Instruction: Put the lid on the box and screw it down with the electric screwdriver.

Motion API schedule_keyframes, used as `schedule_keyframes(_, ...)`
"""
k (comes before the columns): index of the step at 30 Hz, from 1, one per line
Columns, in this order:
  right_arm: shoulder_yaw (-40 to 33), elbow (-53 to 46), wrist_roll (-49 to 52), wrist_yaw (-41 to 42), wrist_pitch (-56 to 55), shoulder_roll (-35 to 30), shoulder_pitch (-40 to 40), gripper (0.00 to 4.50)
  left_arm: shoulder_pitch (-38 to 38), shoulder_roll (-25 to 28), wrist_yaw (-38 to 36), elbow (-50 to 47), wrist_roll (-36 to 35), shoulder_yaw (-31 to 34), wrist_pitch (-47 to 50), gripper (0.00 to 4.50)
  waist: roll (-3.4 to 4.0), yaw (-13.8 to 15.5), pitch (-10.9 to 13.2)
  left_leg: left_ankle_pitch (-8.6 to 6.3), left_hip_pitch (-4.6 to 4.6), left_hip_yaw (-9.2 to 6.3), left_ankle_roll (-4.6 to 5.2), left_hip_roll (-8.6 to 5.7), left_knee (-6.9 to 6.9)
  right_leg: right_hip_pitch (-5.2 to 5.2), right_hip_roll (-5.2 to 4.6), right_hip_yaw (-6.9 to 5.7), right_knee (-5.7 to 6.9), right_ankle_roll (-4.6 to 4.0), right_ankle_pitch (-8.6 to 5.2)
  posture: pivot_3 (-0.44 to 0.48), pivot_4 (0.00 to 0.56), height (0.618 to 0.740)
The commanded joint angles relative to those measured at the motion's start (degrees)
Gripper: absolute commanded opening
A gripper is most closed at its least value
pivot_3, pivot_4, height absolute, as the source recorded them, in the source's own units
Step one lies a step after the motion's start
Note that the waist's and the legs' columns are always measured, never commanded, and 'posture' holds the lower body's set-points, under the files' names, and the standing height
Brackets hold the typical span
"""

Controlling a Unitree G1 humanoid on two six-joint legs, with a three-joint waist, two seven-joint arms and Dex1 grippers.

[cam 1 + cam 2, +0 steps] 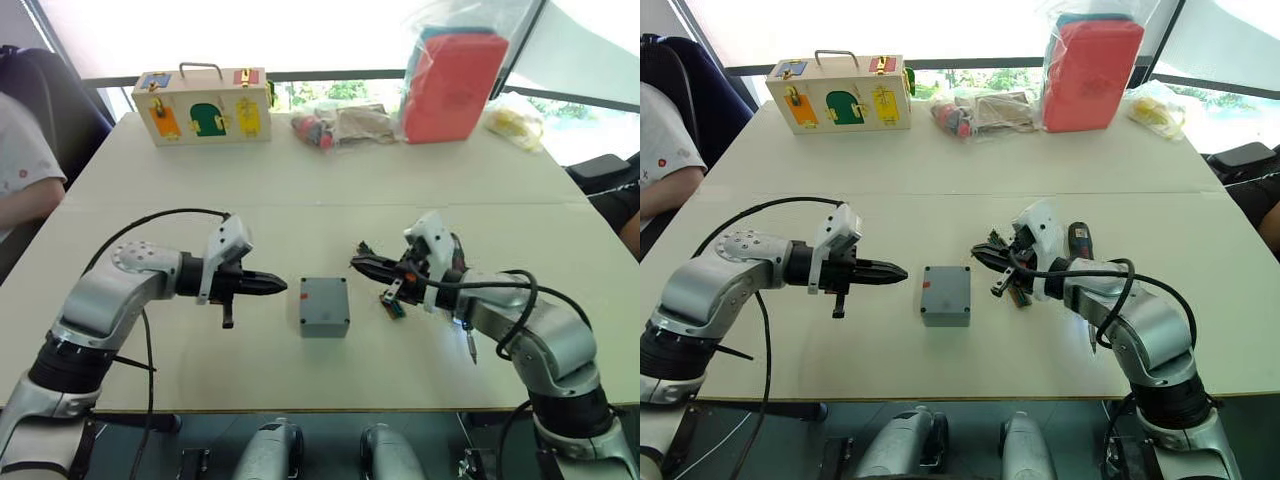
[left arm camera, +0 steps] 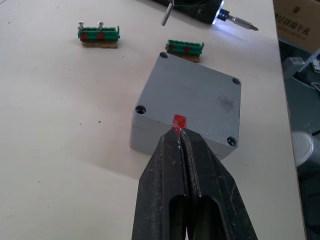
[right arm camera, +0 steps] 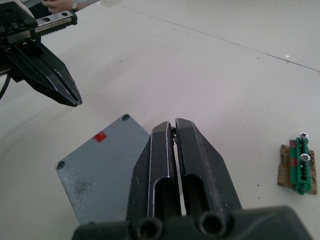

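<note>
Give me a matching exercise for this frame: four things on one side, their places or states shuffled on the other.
1. box
2. wooden case
3. red pouch
4. left gripper

a. far side, robot's left
b. middle of the table
c. far side, robot's right
d. shut, just left of the box

Pairs: 1-b, 2-a, 3-c, 4-d

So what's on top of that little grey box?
A flat grey lid with a small red mark covers the box; its corner holes look empty of screws. The inside is hidden.
</note>
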Motion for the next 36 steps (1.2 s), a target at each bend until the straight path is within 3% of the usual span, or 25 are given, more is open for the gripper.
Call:
schedule_keyframes(1,1.3,-0.5,-0.1,0.7,-1.2,0.3,-1.0,0.02,0.5,0.7,0.7,-2.5,-1.2,2.2,0.4,0.00,0.00,-0.1,0.0,0.00,0.00,0.00,0.00,0.00,0.00,-0.01,0.00,0.00,0.00,0.00,0.00,0.000,0.150,0.740)
schedule_keyframes(36,5.8,5.5,-5.2,3.0,-4.7,-0.4,-0.7,0.02,0.9,-0.4,2.9,-3.8,-1.2,1.6,0.9,0.00,0.00,-0.1,0.0,0.01,0.00,0.00,-0.01,0.00,0.00,-0.02,0.02,0.00,0.02,0.00,0.00,0.000,0.150,0.740)
